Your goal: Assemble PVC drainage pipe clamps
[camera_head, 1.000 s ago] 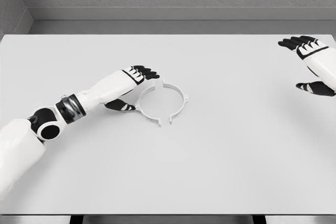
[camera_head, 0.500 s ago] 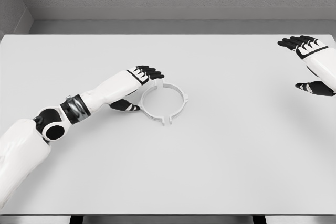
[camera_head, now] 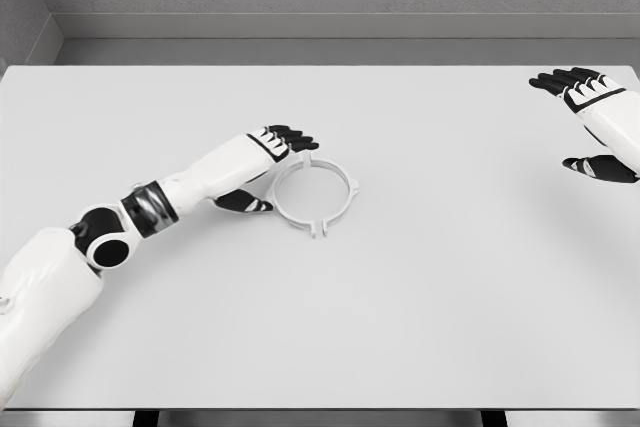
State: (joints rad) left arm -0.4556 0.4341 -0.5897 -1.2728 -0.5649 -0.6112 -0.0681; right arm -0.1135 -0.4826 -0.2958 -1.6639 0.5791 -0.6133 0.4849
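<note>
White plastic forms the clamp ring [camera_head: 316, 192], which lies flat on the table [camera_head: 420, 297] a little left of the middle, its two halves meeting with small tabs at the near and far seams. The left hand [camera_head: 268, 162] sits against the ring's left edge, fingers extended over the far-left rim and thumb low beside the near-left rim, spread and gripping nothing. The right hand [camera_head: 590, 117] hovers well apart at the table's far right edge, fingers relaxed and empty. The step in hand looks like pressing or nudging the halves together from the left side. Whether the seams are fully closed is too fine to tell. The next move likely calls for a steady push along the table, without tipping the ring or sliding it away.
</note>
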